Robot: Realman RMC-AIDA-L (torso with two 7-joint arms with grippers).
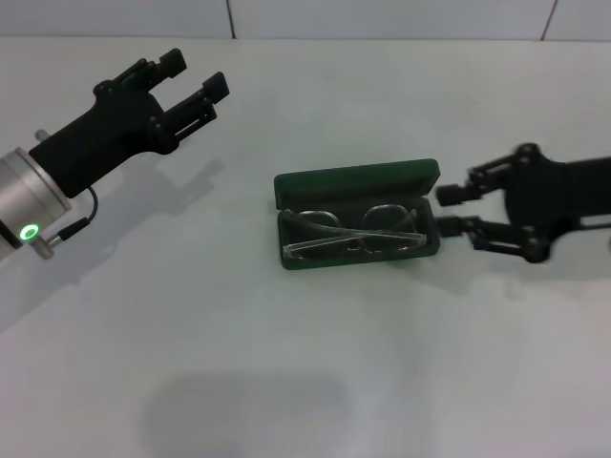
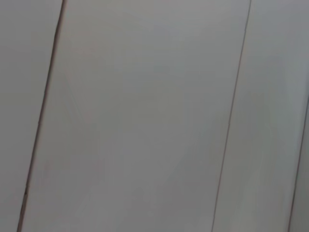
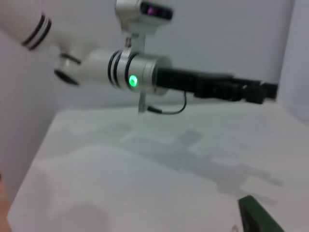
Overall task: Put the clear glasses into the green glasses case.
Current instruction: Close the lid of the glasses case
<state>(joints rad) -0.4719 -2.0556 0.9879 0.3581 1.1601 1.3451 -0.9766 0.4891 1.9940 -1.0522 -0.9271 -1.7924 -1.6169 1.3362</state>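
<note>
A: Right gripper (image 1: 456,212), at the right end of the case (image 1: 358,218): what state?

B: Jaws apart, holding nothing; the fingertips appear just beside the case's right end wall, one toward the lid side, one toward the tray side. Whether they touch it cannot be told. The left gripper (image 1: 196,81) hangs far left, well apart from the case, jaws also spread and empty.

A: And the glasses (image 1: 353,234)?

B: Inside the tray of the open case, at mid-table (image 1: 191,315). Lid raised on the far side. The frame is colourless and see-through, with wide lenses, the folded arms crossing over them; it nearly fills the tray from end to end. The case is dark green, rectangular, with rounded corners.

A: Handling?

B: Judged light, thin and fairly stiff, smooth enough to slip, and prone to scratch or snap at the hinges. A hold on the bridge or upper rim looks safest, not the lenses. The case reads as rigid; its lid edge is the natural place to push.
</note>
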